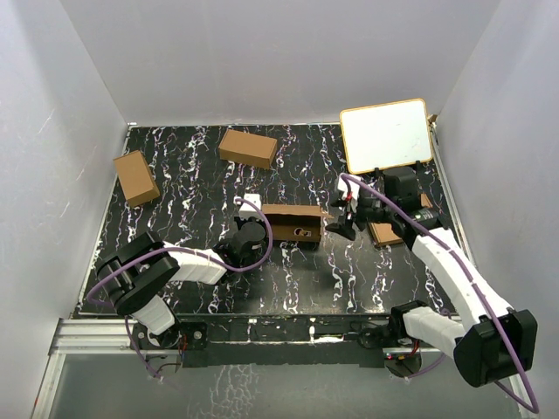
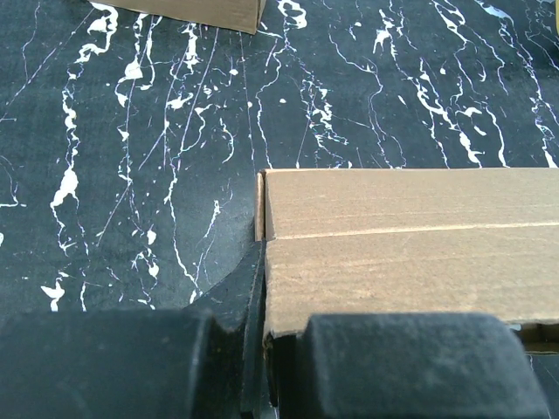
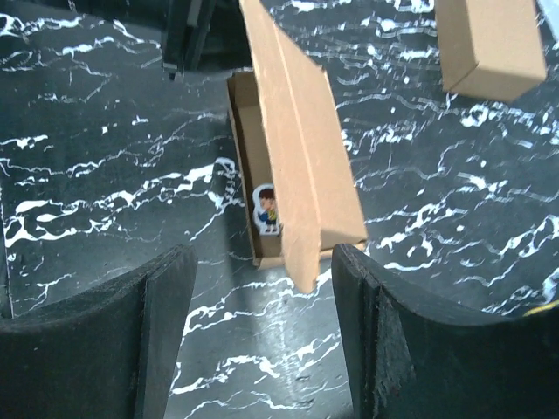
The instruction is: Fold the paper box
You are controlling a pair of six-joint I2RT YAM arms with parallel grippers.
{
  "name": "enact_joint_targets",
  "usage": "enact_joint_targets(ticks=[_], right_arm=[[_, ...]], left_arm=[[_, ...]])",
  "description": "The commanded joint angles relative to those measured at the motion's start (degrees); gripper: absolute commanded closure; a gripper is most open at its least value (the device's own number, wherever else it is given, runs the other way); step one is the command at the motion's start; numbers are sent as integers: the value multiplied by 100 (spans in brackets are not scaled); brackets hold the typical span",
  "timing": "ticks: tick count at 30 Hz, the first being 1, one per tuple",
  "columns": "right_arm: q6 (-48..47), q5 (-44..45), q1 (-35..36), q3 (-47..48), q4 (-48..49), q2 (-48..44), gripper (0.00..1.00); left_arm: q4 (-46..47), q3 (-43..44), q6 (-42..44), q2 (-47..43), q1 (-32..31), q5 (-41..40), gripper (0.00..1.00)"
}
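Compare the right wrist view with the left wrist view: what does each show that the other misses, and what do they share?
Only the right wrist: the paper box seen from above, its lid flap raised and a cartoon sticker inside, beyond the open right gripper. Only the left wrist: one end corner of the box close up, right at the shut left gripper. Both: the same box on the black marbled table.

The white-and-black left arm [image 1: 188, 262] reaches forward low, its black left pincer [image 1: 247, 237] closed tight. The matching right arm [image 1: 454, 279] stretches forward and inward. Its black right pincer [image 3: 262, 297] is spread, fingers [image 3: 157, 305] well apart.
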Motion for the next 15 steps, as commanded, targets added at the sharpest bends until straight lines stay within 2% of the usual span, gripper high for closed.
enact_joint_targets(ticks=[1, 8, 15], right_arm=[[-464, -413, 189, 651, -229, 242, 32], [-455, 1165, 1248, 783, 284, 881, 34], [-742, 2208, 1647, 803, 612, 1120, 49]], left_arm=[[-191, 124, 66, -33, -25, -6, 99], [-275, 175, -13, -14, -36, 14, 99], [-302, 262, -22, 97, -60, 31, 99]])
